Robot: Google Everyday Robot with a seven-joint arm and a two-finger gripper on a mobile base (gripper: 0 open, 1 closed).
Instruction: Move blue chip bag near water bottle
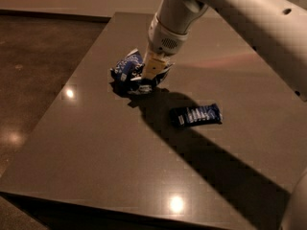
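The blue chip bag [125, 69], crumpled dark-blue foil with white lettering, is at the far middle of the dark table [96, 152]. My gripper [151, 74] comes down from above on the bag's right side and is opening to let go of it. Its tan fingers [153, 65] rest against the foil. The bag's right part is hidden behind the fingers. The water bottle does not show; the wrist and arm cover the area behind the bag.
A small flat dark-blue packet [195, 114] lies on the table to the right of and nearer than the bag. The arm's broad shadow runs from the bag to the near right. The table's left edge drops to a brown floor [33, 56].
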